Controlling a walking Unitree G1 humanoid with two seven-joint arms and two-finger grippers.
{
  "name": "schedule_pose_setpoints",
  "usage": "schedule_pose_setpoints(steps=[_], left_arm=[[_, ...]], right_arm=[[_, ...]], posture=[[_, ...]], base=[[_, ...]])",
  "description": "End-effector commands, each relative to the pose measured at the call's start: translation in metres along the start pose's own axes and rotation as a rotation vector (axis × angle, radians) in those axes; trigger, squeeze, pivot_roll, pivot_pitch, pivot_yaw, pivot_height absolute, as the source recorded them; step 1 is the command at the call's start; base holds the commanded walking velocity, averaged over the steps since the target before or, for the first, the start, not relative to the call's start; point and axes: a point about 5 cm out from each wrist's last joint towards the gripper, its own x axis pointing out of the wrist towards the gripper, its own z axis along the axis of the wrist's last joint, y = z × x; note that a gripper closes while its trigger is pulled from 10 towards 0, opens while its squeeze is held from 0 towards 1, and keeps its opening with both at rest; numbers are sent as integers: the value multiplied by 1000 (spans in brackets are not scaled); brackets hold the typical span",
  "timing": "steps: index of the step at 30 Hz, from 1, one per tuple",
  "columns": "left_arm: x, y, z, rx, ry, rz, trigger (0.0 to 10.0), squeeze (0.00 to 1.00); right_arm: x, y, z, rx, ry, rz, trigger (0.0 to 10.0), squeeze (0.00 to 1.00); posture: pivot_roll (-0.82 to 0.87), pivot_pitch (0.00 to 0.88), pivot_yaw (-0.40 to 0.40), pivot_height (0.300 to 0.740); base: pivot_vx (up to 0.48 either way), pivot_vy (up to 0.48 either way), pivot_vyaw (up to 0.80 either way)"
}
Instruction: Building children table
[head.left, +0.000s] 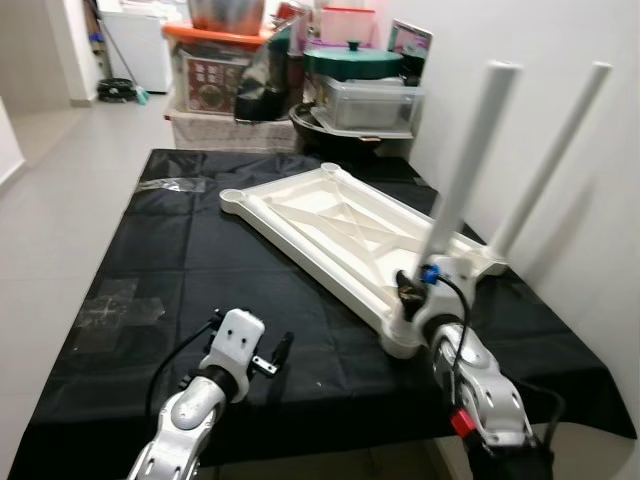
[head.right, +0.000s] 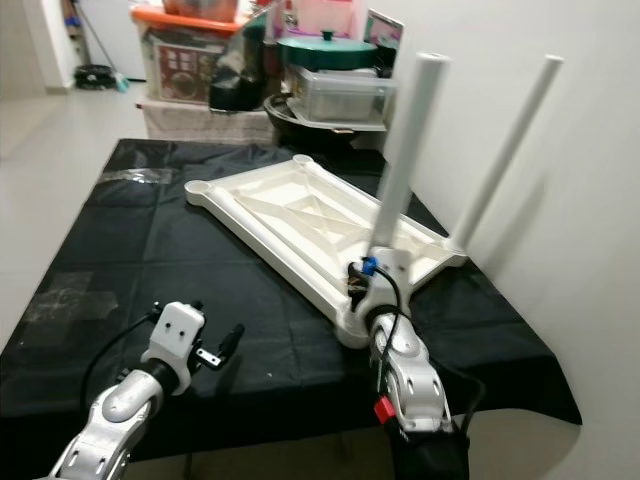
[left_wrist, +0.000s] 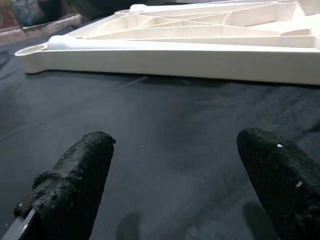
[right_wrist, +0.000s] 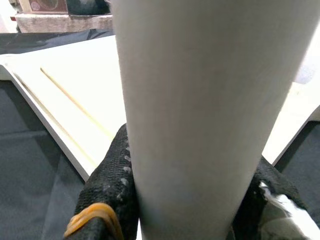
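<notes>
Two white legs already stand up from the upturned tabletop (head.left: 330, 215), which lies on the black-covered surface (head.left: 170, 260) with its length running from the far left toward the near right. The right gripper (head.left: 412, 288) is at the near right corner, its fingers (right_wrist: 107, 187) pinching the base of the near leg (head.left: 468, 160) from both sides, just above the socket; the second leg (head.left: 555, 150) rises from the corner beyond it, close to the white wall (head.left: 610, 200). The left gripper (head.left: 278, 355) hovers low over the bare cloth nearer the robot and left of the tabletop, its fingers (left_wrist: 75, 175) spread wide with nothing between them. The step in hand looks like seating or tightening this near leg in its socket, though whether it is fully home cannot be told, since the gripper hides the joint. Both round sockets at the far end, one of them the far left socket (head.left: 232, 197), are empty, so roughly half the legs seem fitted. Next, the right fingers should push or twist the leg squarely down, then let go without tilting it; the free left gripper could steady the tabletop's edge. Boxes and a green pot (head.left: 352, 58) are stacked beyond the far end.
</notes>
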Motion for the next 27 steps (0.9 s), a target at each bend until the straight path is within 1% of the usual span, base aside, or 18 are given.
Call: schedule_pose_setpoints(steps=[1,2,3,4,8,9,11,13,14,15,18,21,22,23,24,25,26,27], left_arm=[[2,-5,2,-1,-5,-21,10000,0],[2,-5,2,-2,-6,-22,10000,0],[2,-6,2,-2,-6,-24,10000,0],[2,-6,2,-3,-7,-24,10000,0],[2,-5,2,-4,-8,-22,10000,0],[2,-4,2,-5,-8,-18,10000,0],[2,-4,2,-5,-8,-18,10000,0],[1,-4,2,-6,-8,-18,10000,0],[2,-5,2,-6,-10,-21,10000,0],[2,-5,2,-6,-10,-21,10000,0],[2,-5,2,-7,-13,-22,10000,0],[3,-5,2,-6,-13,-20,10000,0],[3,-5,2,-5,-13,-20,10000,0],[2,-5,2,-4,-13,-19,10000,0],[2,-5,2,-4,-12,-19,10000,0],[2,-5,2,-4,-12,-19,10000,0],[2,-5,1,-2,-12,-18,10000,0],[2,-5,1,-2,-12,-18,10000,0]], right_arm=[[-4,-2,-16,-58,78,-6,10000,0],[-4,-1,-12,-20,41,13,10000,0],[-4,-1,-7,-3,12,32,10000,769],[-2,-1,-1,15,-16,54,10000,1000],[4,0,12,11,-57,131,10000,1000],[6,7,27,36,-107,294,10000,0],[6,7,27,36,-107,294,10000,0],[1,11,43,29,-169,477,10000,0],[-10,13,54,-4,-204,693,10000,0],[-10,13,54,-4,-204,693,10000,0],[-19,13,57,-55,-188,878,10000,0],[-22,12,52,-106,-153,955,10000,0],[-23,12,48,-120,-129,992,8471,0],[-25,12,42,-126,-105,1017,6078,0],[-26,12,38,-130,-90,1038,4863,0],[-26,12,38,-130,-90,1038,4863,0],[-14,11,28,-128,-57,921,0,0],[-14,11,28,-128,-57,921,0,0]], posture=[[80,0,-115,740],[77,0,-115,740],[79,0,-116,740],[79,0,-117,740],[83,0,-121,740],[82,0,-118,740],[82,0,-118,740],[82,0,-118,740],[81,0,-120,740],[81,0,-120,740],[84,0,-124,740],[87,0,-129,740],[87,0,-129,740],[91,0,-131,740],[91,0,-131,740],[91,0,-131,740],[93,0,-130,740],[93,0,-130,740]], base=[[0,0,0],[0,0,0],[0,0,0],[0,0,0],[0,0,0],[0,0,0],[0,0,0],[0,0,0],[0,0,0],[0,0,0],[0,0,0],[0,0,0],[0,0,0],[0,0,0],[0,0,0],[0,0,0],[0,0,0],[0,0,0]])
